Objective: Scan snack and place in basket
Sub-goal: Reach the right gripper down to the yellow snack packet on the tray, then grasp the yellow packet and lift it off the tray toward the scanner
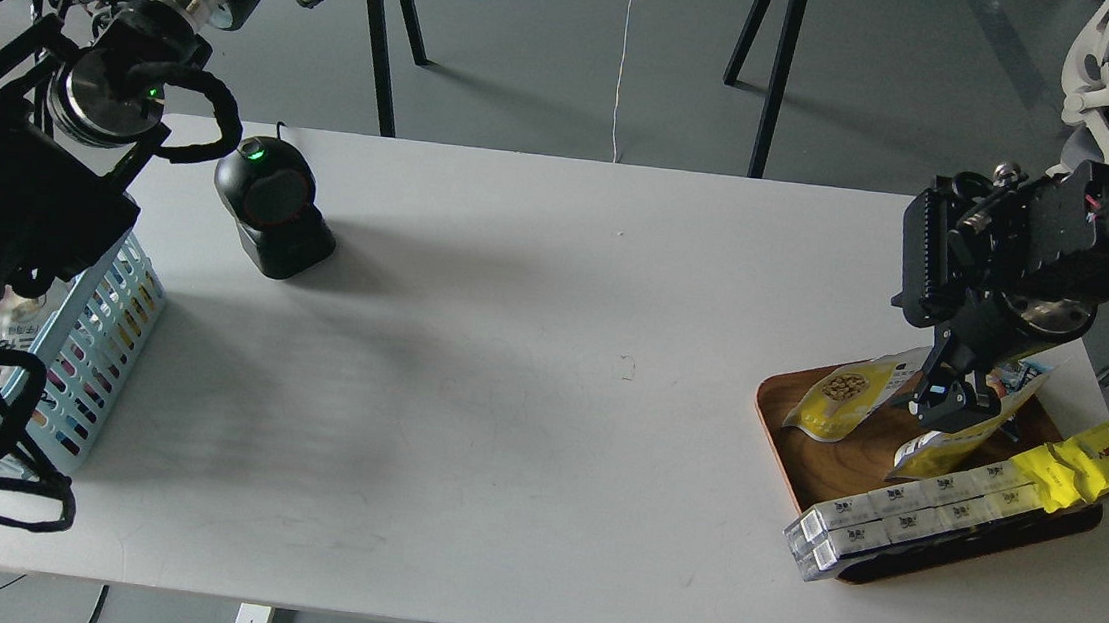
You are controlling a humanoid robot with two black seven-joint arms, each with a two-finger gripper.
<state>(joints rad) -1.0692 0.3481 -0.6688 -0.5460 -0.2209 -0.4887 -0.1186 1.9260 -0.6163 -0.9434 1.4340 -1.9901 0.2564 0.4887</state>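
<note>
You're looking at two black arms. The left arm (13,194) is showing silver joint rings, a green light, and black cables looping off toward 6 o'clock. The right arm (1052,245) is showing a ribbed black block, a small chrome knob, and a silver disc at 3 o'clock.

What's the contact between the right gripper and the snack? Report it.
Cannot tell. In the head view the right gripper sits at the snack's right end, but it is dark, so no plain contact or gap shows.
</note>
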